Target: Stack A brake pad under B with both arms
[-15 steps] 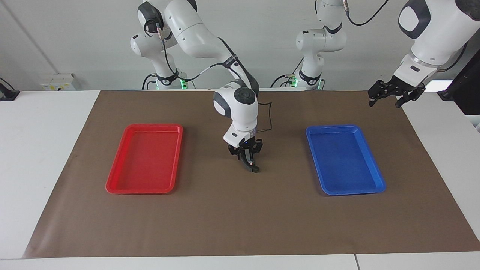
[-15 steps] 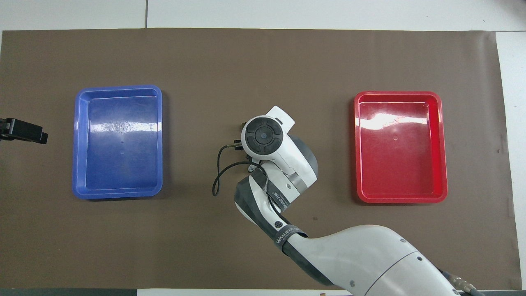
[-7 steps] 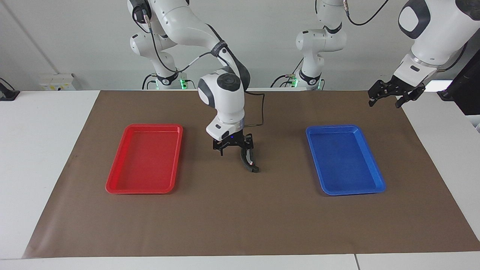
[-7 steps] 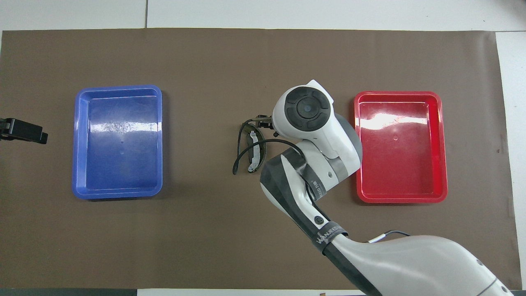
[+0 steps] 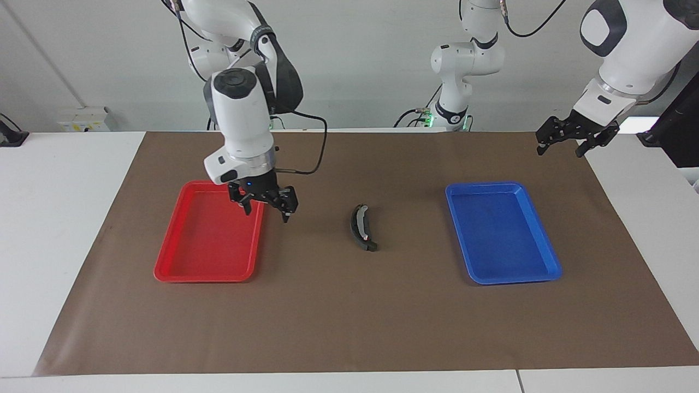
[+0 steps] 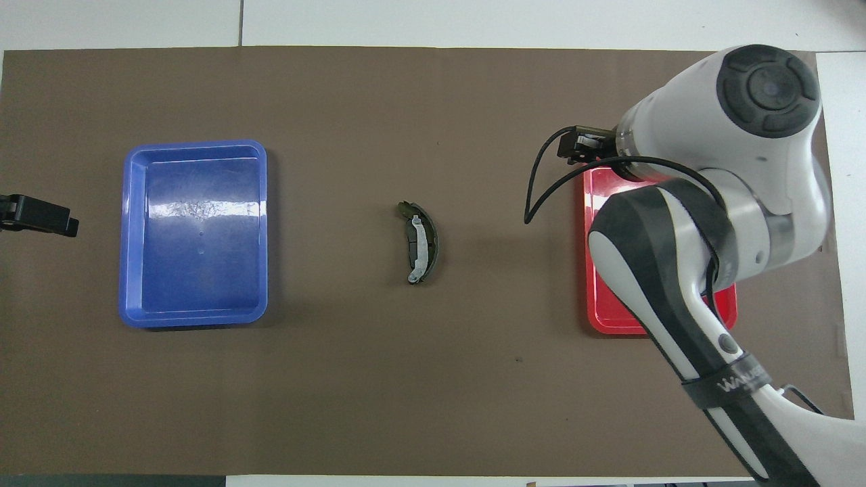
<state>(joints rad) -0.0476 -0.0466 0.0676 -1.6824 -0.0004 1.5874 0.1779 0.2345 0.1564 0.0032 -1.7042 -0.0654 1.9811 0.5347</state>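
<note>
**Operator:** Facing view first. I have the right gripper raised over the edge of the red tray that faces the table's middle. A second ago it was down at the centre of the mat on B; half a second ago it had lifted clear, and now it has moved off toward the right arm's end. Its fingers stand apart and carry nothing.

**Supervisor:** Where is B?

**Operator:** Lying on the brown mat between the red tray and the blue tray, touching neither. The silver strip and red mark face up. I judge a dark piece sits directly beneath it, which would be the A brake pad, but I cannot separate the two from here.

**Supervisor:** The left gripper?

**Operator:** The left gripper waits high over the mat's corner at the left arm's end, spread open and empty, unmoved over the last second.

**Supervisor:** Overhead view.

**Operator:** B lies alone mid-mat, with a darker edge showing along its curve. The right arm covers most of the red tray. Only the tip of the left gripper shows, at the mat's edge beside the blue tray.

**Supervisor:** Meaning?

**Operator:** The release is complete. I judge the stack placed and the task essentially finished.
</note>
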